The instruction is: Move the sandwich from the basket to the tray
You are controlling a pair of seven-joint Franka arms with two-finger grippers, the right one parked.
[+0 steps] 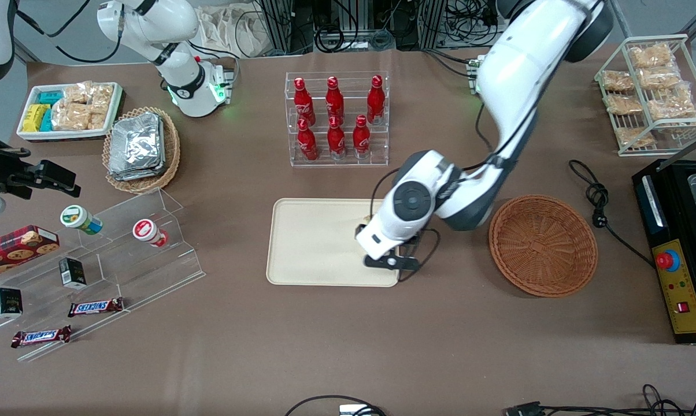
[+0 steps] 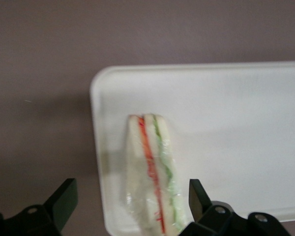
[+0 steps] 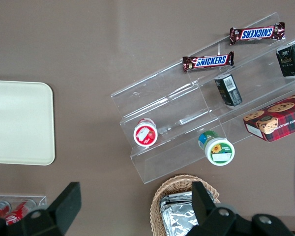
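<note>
Sandwich (image 2: 152, 172) is already down on the tray (image 2: 236, 147), sitting near one of its short edges, close to a corner. In the wrist view it's wrapped in clear film, bread slices on edge with the orange-red and green filling lines running lengthwise. The gripper (image 2: 130, 206) hangs right above it with its fingers spread wide, one dark fingertip (image 2: 64, 199) on each side and neither touching the bread as far as I can tell, though the sandwich's nearest end runs out of that picture so I wouldn't swear to it.

So I'd call this the release step, pretty much done. The next move should just be away from the sandwich without clipping it sideways, since it looks like it could topple easily off that thin edge.

Going farther out in the front view: the arm's wrist covers the sandwich almost completely, so only the wrist camera proves it's on the tray. What the front view adds is the basket (image 1: 543, 245) beside the tray, toward the working arm's end of the table, with nothing in it.
</note>
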